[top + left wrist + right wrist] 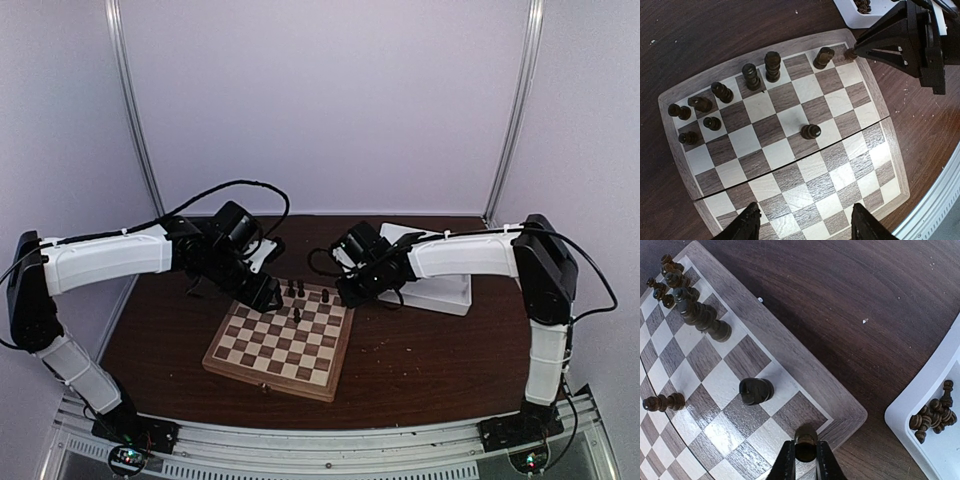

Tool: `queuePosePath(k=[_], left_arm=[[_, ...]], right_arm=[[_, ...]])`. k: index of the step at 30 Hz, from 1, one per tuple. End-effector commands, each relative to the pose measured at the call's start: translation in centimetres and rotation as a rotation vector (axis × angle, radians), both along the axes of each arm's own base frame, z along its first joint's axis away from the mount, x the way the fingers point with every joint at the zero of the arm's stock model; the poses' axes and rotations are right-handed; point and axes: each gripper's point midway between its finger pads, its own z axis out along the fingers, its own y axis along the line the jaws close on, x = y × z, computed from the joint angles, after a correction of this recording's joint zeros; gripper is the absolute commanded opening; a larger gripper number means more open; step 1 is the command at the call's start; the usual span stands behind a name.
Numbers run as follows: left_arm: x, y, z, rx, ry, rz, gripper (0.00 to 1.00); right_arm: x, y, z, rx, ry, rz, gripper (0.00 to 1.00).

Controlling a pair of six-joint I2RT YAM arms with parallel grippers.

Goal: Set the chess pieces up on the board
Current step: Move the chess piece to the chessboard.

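Observation:
The board (262, 352) lies mid-table with several dark chess pieces (297, 290) along its far rows. My right gripper (805, 450) is shut on a dark chess piece (805, 436) just over the board's (765, 335) far right corner square. It shows in the left wrist view too, the right gripper (852, 52) at that corner. Beside it stands a dark knight-like piece (756, 390), and more dark pieces (695, 310) line the back row. My left gripper (805, 212) hangs open above the bare near half of the board (840, 175), holding nothing. A lone piece (810, 131) stands mid-board.
A white tray (940, 450) with several dark pieces (932, 417) in it sits on the brown table right of the board, also seen as the white tray (445, 290) under the right arm. Purple walls close off the back and sides.

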Motion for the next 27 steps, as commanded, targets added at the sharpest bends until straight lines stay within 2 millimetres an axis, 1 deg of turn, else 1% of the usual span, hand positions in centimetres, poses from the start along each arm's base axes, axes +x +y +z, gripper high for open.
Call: queuePosePath(k=[1,21,25,27], left_arm=[[-0.1,-0.71,0.59,-0.019,0.001,-0.016,0.62],[0.0,-0.95,0.39,-0.017,0.006,-0.022,0.62],[0.02,-0.98,0.35,-0.017,0.007,-0.023,0.62],[0.06,-0.98,0.4,-0.017,0.006,-0.023,0.62]], right_arm=[[1.21,0.72,0.47,0.014,-0.021,0.003,0.11],[1.15,1.5,-0.39,0.022,0.007,0.033,0.12],[1.32,1.22,-0.46,0.006,0.001,0.023,0.17],[1.35,1.14,-0.2,0.005,-0.004,0.021,0.25]])
